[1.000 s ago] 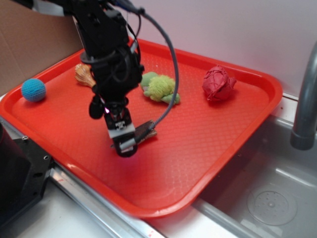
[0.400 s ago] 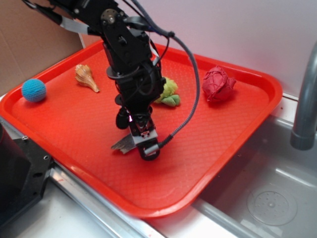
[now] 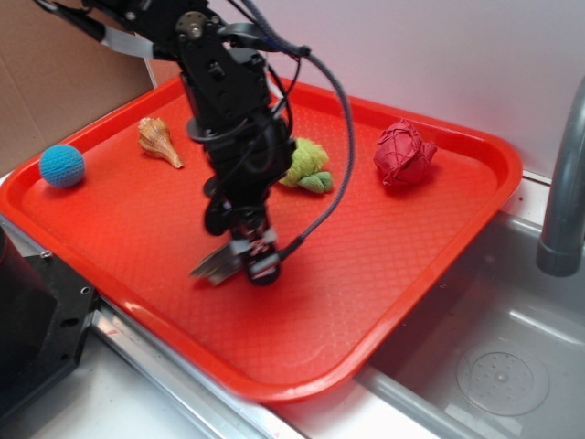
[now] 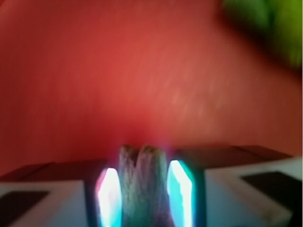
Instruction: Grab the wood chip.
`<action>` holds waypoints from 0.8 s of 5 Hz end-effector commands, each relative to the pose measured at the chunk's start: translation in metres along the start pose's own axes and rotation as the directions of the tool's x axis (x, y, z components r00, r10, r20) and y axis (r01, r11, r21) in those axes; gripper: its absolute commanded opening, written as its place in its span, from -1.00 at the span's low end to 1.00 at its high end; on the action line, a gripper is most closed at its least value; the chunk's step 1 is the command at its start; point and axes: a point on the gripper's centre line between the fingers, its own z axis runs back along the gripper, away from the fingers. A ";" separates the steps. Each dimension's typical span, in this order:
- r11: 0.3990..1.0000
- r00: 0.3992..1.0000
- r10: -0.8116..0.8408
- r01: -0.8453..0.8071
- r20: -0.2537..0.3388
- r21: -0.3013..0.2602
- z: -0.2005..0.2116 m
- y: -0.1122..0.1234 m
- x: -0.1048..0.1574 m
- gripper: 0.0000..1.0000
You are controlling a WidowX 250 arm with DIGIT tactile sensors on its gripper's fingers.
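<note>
- Weathered grey-brown grain fills the gap between the two lit pads in the wrist view: the wood chip [image 4: 142, 184] sits clamped in the gripper [image 4: 142, 189], jaws drawn narrow against its sides.
- From the exterior view, the wood chip [image 3: 212, 264] sticks out of the gripper [image 3: 249, 259] toward 9 o'clock, near the front middle of the red tray [image 3: 302, 357]; whether its far tip touches the tray floor I cannot tell.
- To do this step well, I judge the hold should stay firm and the lift go straight up and slowly, since a thin, jagged sliver can pivot or slip between smooth pads.
- Farther back in the tray, a green plush toy [image 3: 306, 166] lies just behind the arm, at about 1 o'clock from the gripper.
- A tan seashell [image 3: 157, 140] rests at 11 o'clock, with a blue ball [image 3: 61, 165] toward 9 o'clock by the left rim.
- A red crumpled ball [image 3: 403, 154] sits at 2 o'clock, near the back right corner, well apart from the rest.
</note>
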 end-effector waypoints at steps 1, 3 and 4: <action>0.984 0.982 0.172 -0.175 0.084 0.033 0.083 0.016 -0.011 -1.00; 0.841 0.834 0.529 -0.540 0.155 0.038 0.187 0.061 -0.047 -1.00; 0.798 0.795 0.577 -0.597 0.188 0.076 0.225 0.069 -0.051 -1.00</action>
